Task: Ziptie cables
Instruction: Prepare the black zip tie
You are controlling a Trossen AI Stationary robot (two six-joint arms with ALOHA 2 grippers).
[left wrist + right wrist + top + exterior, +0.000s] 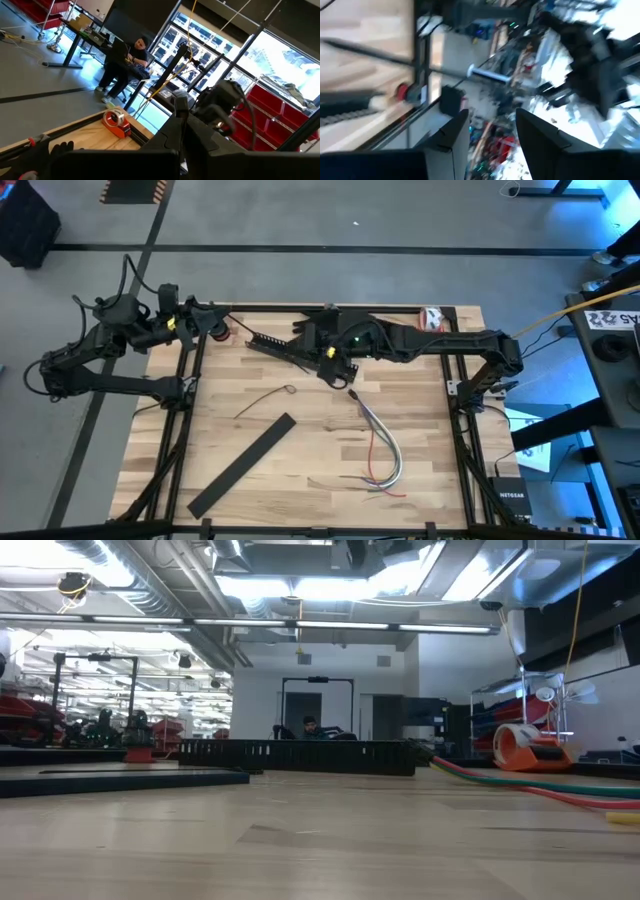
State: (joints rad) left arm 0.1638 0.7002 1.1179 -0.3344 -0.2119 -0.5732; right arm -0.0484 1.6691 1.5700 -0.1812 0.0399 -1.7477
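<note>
The right end effector (338, 368) is in the middle of the high view, a little above the centre, over the tabletop (420, 430). In the right wrist view its two dark fingers (451, 135) stand apart with a clear gap between them, about half open, and nothing is between them. The right arm reaches to it from the right edge of the tabletop.

The left end effector (215, 320) is at the upper left corner of the tabletop in the high view. Its fingers (175, 127) are pressed together in the left wrist view, fully closed, and they hold nothing that I can see.

Just below and to the right of the right end effector begin the cables (380, 445). It is one loose bundle, and I count about three thin wires, grey, white and red. They curve down to the lower right part of the tabletop and lie flat there. In the low view they show as red and green lines at the right edge.

One ziptie (262, 400) lies left of the centre, a very thin dark strip with a small loop at its right end. It is well apart from the cables.

There are two black bars. One comb-slotted bar (275, 345) lies at the upper middle, near the right end effector. One flat black strip (243, 465) lies diagonally at the lower left.

One orange tape dispenser (432, 318) stands at the upper right edge of the tabletop.

One person (125, 62) is seen in the room behind, in the left wrist view.
</note>
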